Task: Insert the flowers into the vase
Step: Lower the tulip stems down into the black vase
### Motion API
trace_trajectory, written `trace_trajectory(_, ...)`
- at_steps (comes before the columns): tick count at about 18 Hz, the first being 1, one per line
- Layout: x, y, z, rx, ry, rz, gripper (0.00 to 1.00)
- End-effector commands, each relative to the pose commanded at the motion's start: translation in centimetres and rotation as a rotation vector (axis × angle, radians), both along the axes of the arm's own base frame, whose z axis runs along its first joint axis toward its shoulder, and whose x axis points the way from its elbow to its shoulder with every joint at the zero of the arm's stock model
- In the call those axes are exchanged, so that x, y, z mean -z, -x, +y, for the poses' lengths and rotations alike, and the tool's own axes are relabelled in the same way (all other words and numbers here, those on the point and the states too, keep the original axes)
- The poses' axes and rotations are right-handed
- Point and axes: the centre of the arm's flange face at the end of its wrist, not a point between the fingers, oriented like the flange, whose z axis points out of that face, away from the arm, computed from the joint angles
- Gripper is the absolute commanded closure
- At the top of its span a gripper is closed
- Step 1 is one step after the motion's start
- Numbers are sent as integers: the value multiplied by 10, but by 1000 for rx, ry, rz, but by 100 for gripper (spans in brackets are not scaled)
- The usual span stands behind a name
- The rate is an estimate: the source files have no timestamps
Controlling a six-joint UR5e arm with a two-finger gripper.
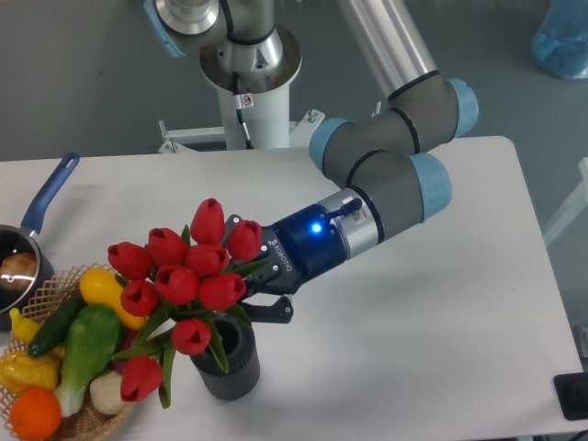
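Now | flowers [188,276] are seen above vase [230,363] near table [441,367] front edge | gripper [262,289] grip state cannot be told

We see red tulips [188,276] with green stems, a dark grey ribbed vase [230,366], and a blue-handled pot [37,213].

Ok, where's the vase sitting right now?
The vase stands near the table's front edge, left of centre, just right of the vegetable basket, with the flowers above it and the gripper directly behind.
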Motion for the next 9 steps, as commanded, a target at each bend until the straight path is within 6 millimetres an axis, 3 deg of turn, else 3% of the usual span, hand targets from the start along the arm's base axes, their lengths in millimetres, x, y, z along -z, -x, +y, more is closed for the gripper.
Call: trace_trajectory(9,48,-1,-2,-8,19,-2,99)
